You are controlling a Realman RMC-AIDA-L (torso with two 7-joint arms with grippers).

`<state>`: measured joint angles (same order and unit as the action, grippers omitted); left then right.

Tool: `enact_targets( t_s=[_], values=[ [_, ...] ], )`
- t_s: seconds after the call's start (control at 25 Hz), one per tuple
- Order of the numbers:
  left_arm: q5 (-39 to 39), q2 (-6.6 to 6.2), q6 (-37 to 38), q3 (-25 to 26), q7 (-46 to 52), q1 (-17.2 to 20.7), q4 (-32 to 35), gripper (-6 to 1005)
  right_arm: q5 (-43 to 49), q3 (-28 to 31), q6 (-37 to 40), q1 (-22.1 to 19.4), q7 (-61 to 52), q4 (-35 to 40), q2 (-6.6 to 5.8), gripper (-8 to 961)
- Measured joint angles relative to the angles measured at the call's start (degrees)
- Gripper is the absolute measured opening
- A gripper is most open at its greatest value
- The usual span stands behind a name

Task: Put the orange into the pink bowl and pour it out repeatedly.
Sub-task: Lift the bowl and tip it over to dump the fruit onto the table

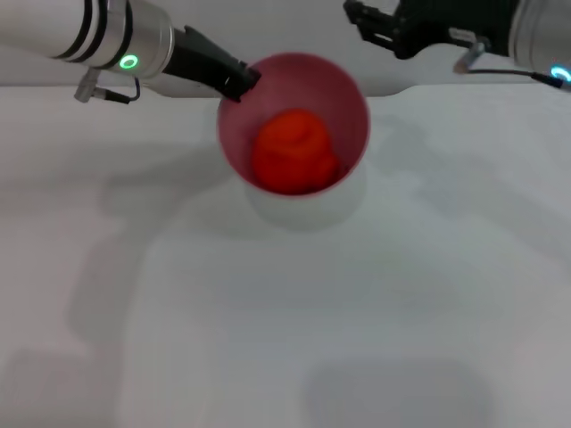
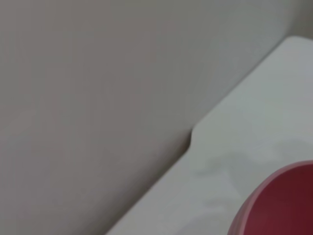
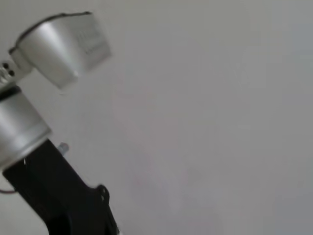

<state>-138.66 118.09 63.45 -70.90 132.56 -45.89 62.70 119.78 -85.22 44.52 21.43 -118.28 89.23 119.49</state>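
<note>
White table (image 1: 285, 339) fills the near part of the head view, with soft grey shadows lying on it. Farther back sits the pink bowl (image 1: 348, 94), lifted a little, with its own shadow on the table below it. Inside the bowl lies the orange (image 1: 294, 152), red-orange and lumpy, low against the near wall. The left gripper (image 1: 239, 85) comes in from the left and pinches the bowl's rim on its far left side. The left wrist view shows a bit of the bowl's pink edge (image 2: 279, 205) by the table's far edge. Farthest back, the right gripper (image 1: 361, 20) hangs in the air to the right, touching nothing; its jaws are at least partly open, but I cannot tell how far, or whether they are moving.
</note>
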Motion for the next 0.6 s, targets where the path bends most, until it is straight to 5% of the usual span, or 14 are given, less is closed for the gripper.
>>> enact_targets(
  t_s=[0.2,0.32,0.44,0.6],
  values=[
    [1.7,-0.03,-4.6,-2.7,-0.1,1.2,-0.1,44,-25.4,-4.1,-15.2,-6.4,26.2,-5.6,-0.15,481],
    [2.1,-0.04,-6.7,-4.4,-0.1,1.7,-0.4,44,-47.2,-4.7,-17.1,-9.0,45.0,-7.4,-0.1,481],
    [2.7,-0.02,-8.4,-6.2,-0.1,2.3,-0.6,44,-70.0,-2.9,-10.2,-10.2,62.2,-11.8,-0.2,481],
    [3.8,0.0,-9.6,-7.6,-0.1,3.4,-0.4,44,-93.0,1.4,13.9,-9.5,78.9,-26.0,-0.61,480]
  ],
)
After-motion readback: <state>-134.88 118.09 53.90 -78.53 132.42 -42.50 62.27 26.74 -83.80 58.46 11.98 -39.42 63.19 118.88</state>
